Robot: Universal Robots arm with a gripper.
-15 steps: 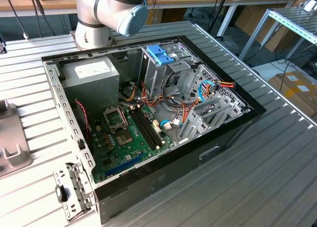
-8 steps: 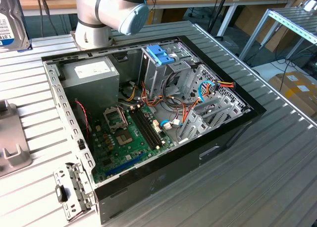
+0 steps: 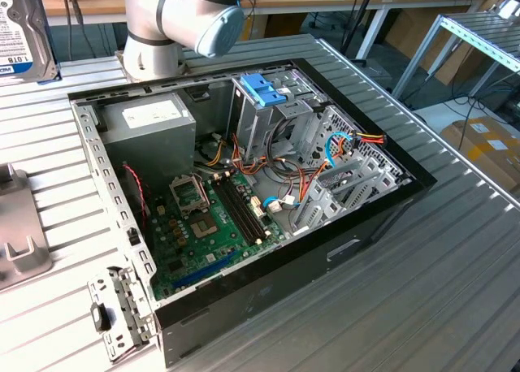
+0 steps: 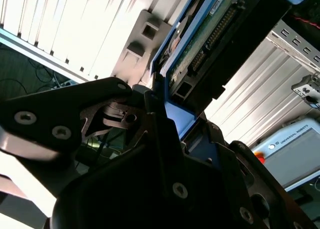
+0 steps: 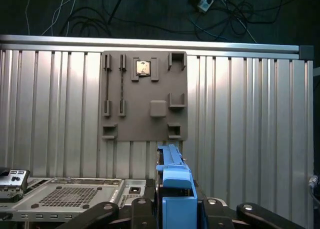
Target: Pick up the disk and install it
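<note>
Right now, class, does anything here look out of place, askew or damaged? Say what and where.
Nothing looks damaged or spilled. The disk sits outside the open computer case, clamped in the jaws over the slatted table.

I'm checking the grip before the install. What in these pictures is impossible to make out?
- Exterior view: the disk is cut off by the top-left corner.
- First wrist view: the disk stands edge-on, so its label is hidden.
- Second wrist view: the gripper body covers the disk's near end.
- Exterior view: the blue bracket hides the drive cage top.
</note>
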